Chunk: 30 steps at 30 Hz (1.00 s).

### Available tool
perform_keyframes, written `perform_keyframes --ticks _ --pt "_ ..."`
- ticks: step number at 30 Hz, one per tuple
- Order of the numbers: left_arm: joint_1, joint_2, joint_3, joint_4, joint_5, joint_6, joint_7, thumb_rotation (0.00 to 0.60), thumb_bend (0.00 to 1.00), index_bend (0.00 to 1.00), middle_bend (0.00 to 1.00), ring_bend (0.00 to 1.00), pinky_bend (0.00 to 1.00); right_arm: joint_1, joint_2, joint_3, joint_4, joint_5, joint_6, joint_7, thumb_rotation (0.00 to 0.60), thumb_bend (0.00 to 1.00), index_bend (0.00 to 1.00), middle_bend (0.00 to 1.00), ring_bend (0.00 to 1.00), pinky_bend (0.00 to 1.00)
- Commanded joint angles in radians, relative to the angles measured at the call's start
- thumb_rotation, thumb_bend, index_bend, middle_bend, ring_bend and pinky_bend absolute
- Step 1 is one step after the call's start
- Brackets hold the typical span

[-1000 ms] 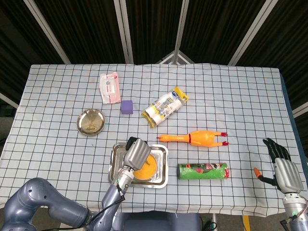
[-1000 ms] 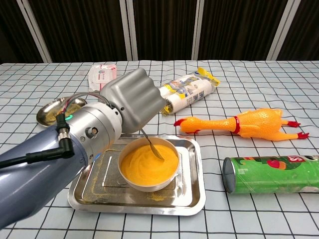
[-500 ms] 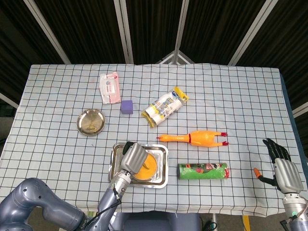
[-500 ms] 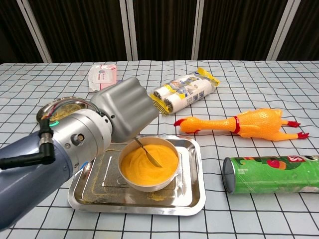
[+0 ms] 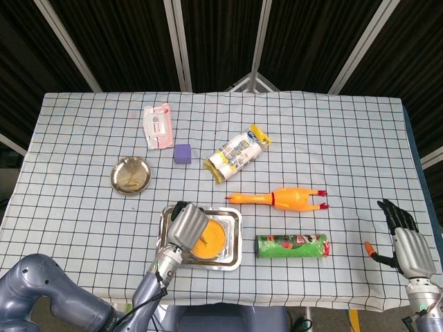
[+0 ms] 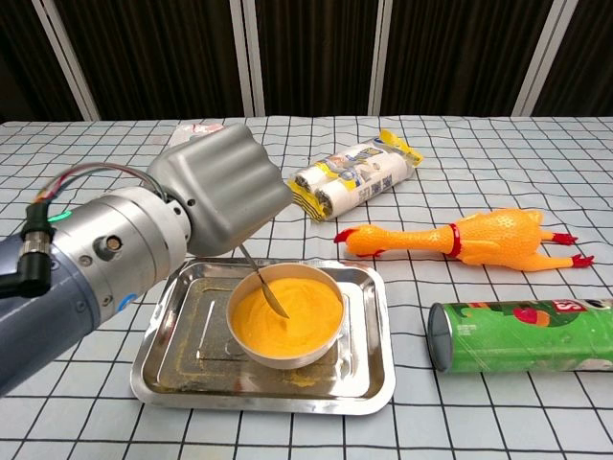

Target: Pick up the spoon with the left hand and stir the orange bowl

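Left hand grips the spoon, its tip dipped into the orange bowl, which sits in the steel tray (green can just right of that tray). Right hand hangs well right of the tray, fingers spread, holding nothing.

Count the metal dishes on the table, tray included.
2. The steel tray sits at the near edge, holding the orange bowl that the left hand stirs with the spoon. The round metal dish lies further back, to the left. None seem hidden.
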State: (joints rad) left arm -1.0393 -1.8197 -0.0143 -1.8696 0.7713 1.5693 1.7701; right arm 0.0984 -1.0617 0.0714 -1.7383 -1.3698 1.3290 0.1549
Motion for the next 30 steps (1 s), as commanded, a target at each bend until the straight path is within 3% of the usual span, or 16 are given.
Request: perform_keyframes --ticks 1,6,15,30 --pt "0.001 0.003 -0.012 -0.01 -0.017 -0.005 0.0 0.6 0.99 0.8 0.99 0.89 0.92 0.001 0.0 0.0 0.0 0.003 -0.003 0.002 0.6 0.37 0.0 0.0 0.0 0.0" --pt "0.007 0.009 -0.048 -0.053 -0.091 -0.013 -0.002 0.6 0.99 0.8 0.99 0.89 0.92 0.001 0.001 0.0 -0.002 0.002 -0.005 0.006 0.6 0.37 0.0 0.0 0.0 0.0" --pt "-0.011 0.025 -0.064 -0.083 -0.16 -0.024 0.031 0.6 0.99 0.8 0.99 0.89 0.92 0.001 0.002 0.0 -0.004 0.003 -0.006 0.005 0.6 0.37 0.0 0.0 0.0 0.0" --pt "-0.053 -0.027 -0.125 -0.036 -0.286 -0.028 0.054 0.6 0.99 0.8 0.99 0.89 0.92 0.002 0.004 0.001 -0.007 0.009 -0.01 0.007 0.6 0.37 0.0 0.0 0.0 0.0"
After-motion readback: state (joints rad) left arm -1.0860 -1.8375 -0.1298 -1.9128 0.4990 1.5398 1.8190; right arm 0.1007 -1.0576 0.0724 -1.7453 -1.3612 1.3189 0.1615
